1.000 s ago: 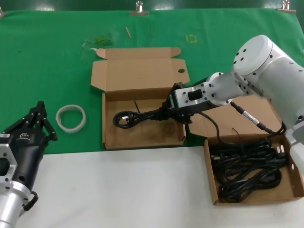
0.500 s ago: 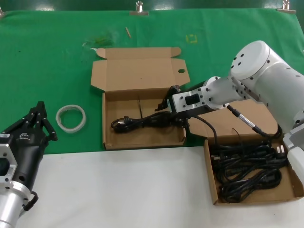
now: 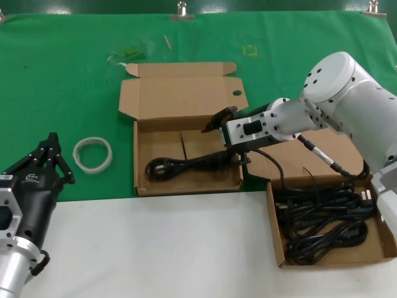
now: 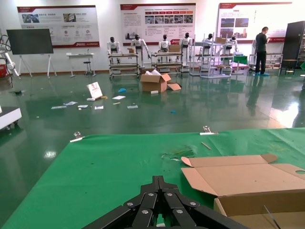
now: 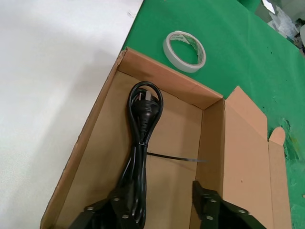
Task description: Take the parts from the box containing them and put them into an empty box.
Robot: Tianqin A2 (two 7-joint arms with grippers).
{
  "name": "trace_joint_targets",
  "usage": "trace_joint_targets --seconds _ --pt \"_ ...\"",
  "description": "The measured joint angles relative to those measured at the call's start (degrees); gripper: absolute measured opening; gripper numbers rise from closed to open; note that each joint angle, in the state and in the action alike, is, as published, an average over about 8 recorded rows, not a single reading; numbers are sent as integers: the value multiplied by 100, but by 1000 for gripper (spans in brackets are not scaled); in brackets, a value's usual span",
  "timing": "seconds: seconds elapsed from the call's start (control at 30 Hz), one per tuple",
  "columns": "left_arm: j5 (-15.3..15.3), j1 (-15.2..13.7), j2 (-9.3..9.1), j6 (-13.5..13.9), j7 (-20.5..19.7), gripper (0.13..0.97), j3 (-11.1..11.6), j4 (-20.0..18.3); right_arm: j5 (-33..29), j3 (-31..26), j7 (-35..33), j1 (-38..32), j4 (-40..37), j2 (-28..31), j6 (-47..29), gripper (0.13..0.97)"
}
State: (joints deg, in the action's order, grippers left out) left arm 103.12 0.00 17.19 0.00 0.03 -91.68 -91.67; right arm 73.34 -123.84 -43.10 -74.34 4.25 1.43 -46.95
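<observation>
- One cable bundle (image 3: 186, 165) delivered: lying flat on the floor of the receiving box (image 3: 144, 162), plug end toward the robot's left, tail end toward the right gripper (image 3: 224, 138).
- Right gripper positioned over the right-hand end of the receiving box, just above the bundle's tail; jaws spread apart, one finger raised over the box floor, one at the near wall. In the right wrist view, both fingers (image 5: 208, 206) straddling the bundle end without pinching it, so judged as released.
- Remaining stock: several more black cables (image 3: 325, 217) tangled in the source box (image 3: 275, 233), at the robot's right on the white part of the worktop (image 3: 155, 248). Exact count not determinable. Task judged early to mid progress, with most transfers still outstanding.
- Left gripper (image 3: 51, 159) parked at the near left, well apart from both boxes; fingers drawn together at a point, as seen in the left wrist view (image 4: 159, 200).
- Surroundings: whitish tape ring (image 3: 93, 154) on the green cloth (image 3: 62, 81), beside the receiving box and clear of it; not a part.
- Obstructions: low walls of the receiving box to be cleared on withdrawal. Thin tie strand (image 5: 176, 159) projecting from the bundle across the box floor; snag risk judged minor.
- Cables in the source box overlapping; risk of lifting more than one at the next pick.
</observation>
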Motion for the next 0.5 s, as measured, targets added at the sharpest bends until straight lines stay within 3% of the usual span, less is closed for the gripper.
trace_joint_targets --seconds 0.3,0.5 --pt "0 0 0 0 0 162 0 0 0 0 0 0 0 0 0 494" --pt "0 0 0 0 0 206 0 0 0 0 0 0 0 0 0 652"
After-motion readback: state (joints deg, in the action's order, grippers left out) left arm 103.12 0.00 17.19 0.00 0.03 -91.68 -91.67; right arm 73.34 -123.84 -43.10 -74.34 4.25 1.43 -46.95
